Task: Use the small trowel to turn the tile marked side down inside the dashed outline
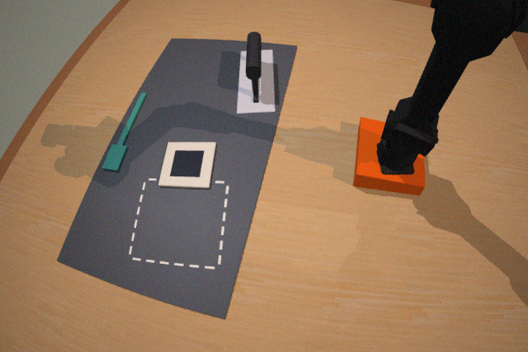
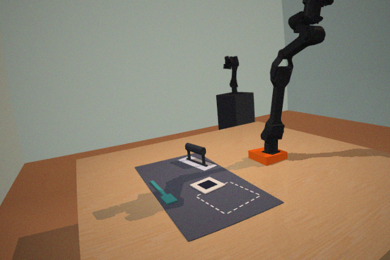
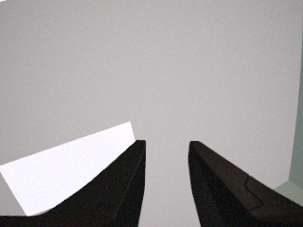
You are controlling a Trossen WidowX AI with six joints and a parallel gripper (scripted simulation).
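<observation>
The small trowel (image 1: 253, 56) (image 2: 195, 148) stands on the far end of the dark mat (image 1: 93, 228) (image 2: 192, 225), its pale blade flat and its black bar handle raised above it. The cream tile (image 1: 186, 163) (image 2: 206, 184) lies flat, its dark square facing up. It overlaps the far side of the dashed outline (image 1: 179, 264), with most of it outside. My gripper (image 3: 167, 149) is open with a narrow gap and empty in the wrist view, raised high above the table, away from trowel and tile. It is out of frame in the top view.
A teal flat tool (image 1: 115, 157) (image 2: 169, 198) with a thin handle lies along the mat's left edge. The arm stands on an orange base (image 1: 366, 147) (image 2: 275, 159) to the right of the mat. Another small black arm on a dark pedestal (image 2: 235, 111) stands beyond the table.
</observation>
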